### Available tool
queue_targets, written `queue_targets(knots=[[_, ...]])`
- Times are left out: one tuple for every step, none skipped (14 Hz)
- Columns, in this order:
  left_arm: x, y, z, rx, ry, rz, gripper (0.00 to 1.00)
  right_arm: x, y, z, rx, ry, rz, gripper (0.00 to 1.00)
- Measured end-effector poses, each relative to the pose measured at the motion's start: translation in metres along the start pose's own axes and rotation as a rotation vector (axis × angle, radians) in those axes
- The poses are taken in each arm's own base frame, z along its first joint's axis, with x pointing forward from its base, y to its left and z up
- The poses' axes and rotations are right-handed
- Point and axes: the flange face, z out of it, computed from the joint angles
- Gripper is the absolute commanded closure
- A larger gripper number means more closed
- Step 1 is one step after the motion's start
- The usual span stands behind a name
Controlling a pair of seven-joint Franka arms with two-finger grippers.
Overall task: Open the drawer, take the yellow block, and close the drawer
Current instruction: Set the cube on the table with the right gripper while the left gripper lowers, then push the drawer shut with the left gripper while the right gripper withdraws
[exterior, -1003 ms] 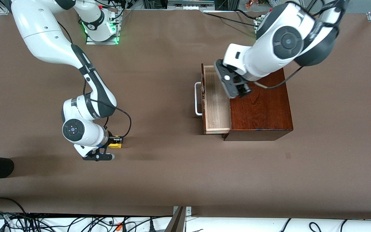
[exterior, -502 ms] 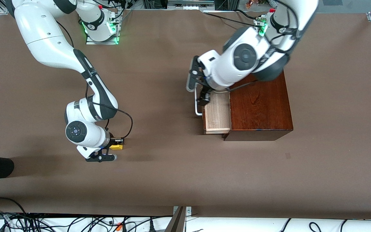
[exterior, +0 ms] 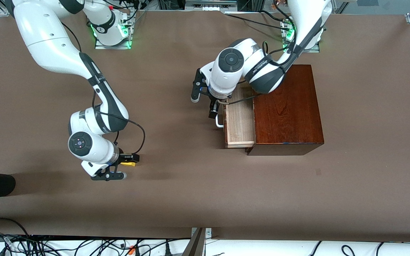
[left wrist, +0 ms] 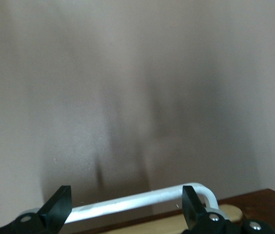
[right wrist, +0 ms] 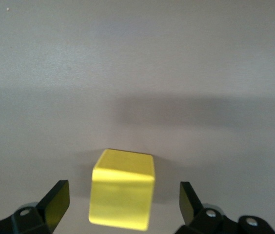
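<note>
The front view looks down from high across the table point(exterior: 176, 199), facing both arm bases at the frame's top. Each wrist view looks closely past its own gripper at the table: the left shares the drawer handle point(left wrist: 137, 201) with the front view, the right the yellow block point(right wrist: 123, 196).

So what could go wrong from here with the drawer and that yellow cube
1. The left gripper is open just outside the white handle of the drawer, which is pulled out. Its fingers are both on the outer side of the bar, so a push to close may slip or go in crooked.

2. The right gripper is open with the yellow block between its fingers on the table. The block sits slightly turned, so lifting the arm away carelessly may nudge it.
</note>
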Motion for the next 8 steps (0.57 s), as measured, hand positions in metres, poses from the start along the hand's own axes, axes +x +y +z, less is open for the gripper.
queue_targets(knots=[[0.001, 0.000, 0.008, 0.007, -0.009, 0.004, 0.00, 0.000, 0.003, -0.016, -0.013, -0.010, 0.003, 0.00], [0.002, -0.001, 0.014, 0.011, -0.014, 0.007, 0.00, -0.002, 0.006, -0.038, -0.028, -0.022, 0.008, 0.00], [0.003, 0.000, 0.016, 0.009, -0.016, 0.008, 0.00, -0.006, 0.009, -0.063, -0.042, -0.032, 0.013, 0.00], [0.003, 0.000, 0.016, 0.010, -0.017, 0.008, 0.00, -0.011, 0.011, -0.088, -0.056, -0.041, 0.018, 0.00], [0.002, 0.000, 0.016, 0.011, -0.021, 0.010, 0.00, -0.017, 0.012, -0.112, -0.069, -0.052, 0.021, 0.00], [0.002, 0.000, 0.017, 0.015, -0.027, 0.016, 0.00, -0.024, 0.014, -0.132, -0.083, -0.069, 0.024, 0.00], [0.001, -0.001, 0.018, 0.022, -0.038, 0.022, 0.00, -0.031, 0.016, -0.150, -0.096, -0.087, 0.027, 0.00], [0.001, -0.001, 0.018, 0.027, -0.041, 0.026, 0.00, -0.037, 0.018, -0.166, -0.106, -0.099, 0.025, 0.00]])
